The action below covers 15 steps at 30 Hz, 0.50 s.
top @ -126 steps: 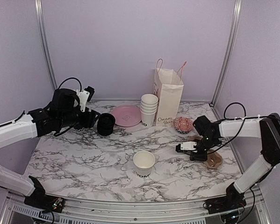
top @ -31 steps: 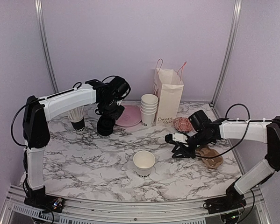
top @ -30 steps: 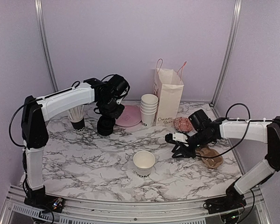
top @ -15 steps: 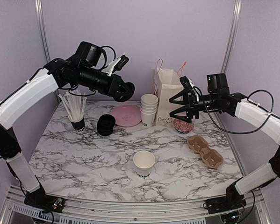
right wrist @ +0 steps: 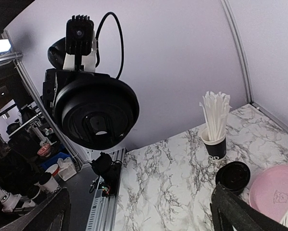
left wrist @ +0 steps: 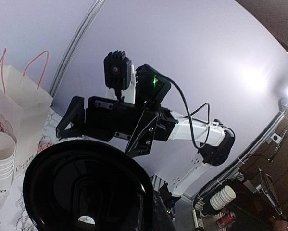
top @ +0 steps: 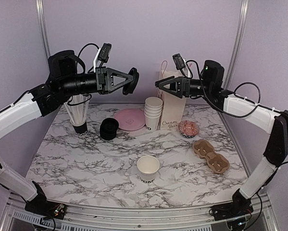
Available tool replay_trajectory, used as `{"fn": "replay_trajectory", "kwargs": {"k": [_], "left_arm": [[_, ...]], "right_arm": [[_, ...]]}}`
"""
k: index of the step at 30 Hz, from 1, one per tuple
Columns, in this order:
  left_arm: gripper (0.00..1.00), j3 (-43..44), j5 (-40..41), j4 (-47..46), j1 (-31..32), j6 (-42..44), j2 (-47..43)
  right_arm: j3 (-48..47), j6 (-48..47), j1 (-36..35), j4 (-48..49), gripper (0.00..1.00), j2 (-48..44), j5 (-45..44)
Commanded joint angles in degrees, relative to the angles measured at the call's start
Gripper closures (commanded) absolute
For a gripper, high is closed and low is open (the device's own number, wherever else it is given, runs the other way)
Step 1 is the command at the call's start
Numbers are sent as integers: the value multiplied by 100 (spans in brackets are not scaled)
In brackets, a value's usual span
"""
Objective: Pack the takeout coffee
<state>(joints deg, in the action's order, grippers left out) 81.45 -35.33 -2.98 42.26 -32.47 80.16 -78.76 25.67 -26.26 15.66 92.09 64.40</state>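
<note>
A takeout coffee cup (top: 148, 168), white with dark lettering near its base, stands lidless at the middle of the table. High above it my left gripper (top: 127, 79) is shut on the rim of a black dome lid (top: 133, 82), held on edge and facing right. That lid (left wrist: 86, 187) fills the lower left of the left wrist view. My right gripper (top: 163, 87) is open and empty, level with the lid and pointing at it across a small gap. In the right wrist view the lid (right wrist: 95, 113) hangs well ahead of the right gripper (right wrist: 144, 216).
A paper bag (top: 172, 98) stands at the back, with stacked lidless cups (top: 153, 113) and a pink plate (top: 129, 119) beside it. A stack of black lids (top: 108, 128) and a black cup of straws (top: 79, 115) are on the left. A cardboard carrier (top: 211, 155) and a small bowl (top: 188, 128) lie on the right.
My left arm lifted a lid off the stack and raised it high. My right gripper opened wide, rose from beside the carrier and swung left to face the lid.
</note>
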Motion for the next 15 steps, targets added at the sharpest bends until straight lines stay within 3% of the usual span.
{"fn": "replay_trajectory", "kwargs": {"k": [1,15], "left_arm": [[92,-76,-148,-1336,1,-600,-166],[93,-63,-143,-1597,89,-848,47]], "right_arm": [[-392,1060,-379,899,1,273,187],[-1183,1293,-907,1125,1,782,174]]}}
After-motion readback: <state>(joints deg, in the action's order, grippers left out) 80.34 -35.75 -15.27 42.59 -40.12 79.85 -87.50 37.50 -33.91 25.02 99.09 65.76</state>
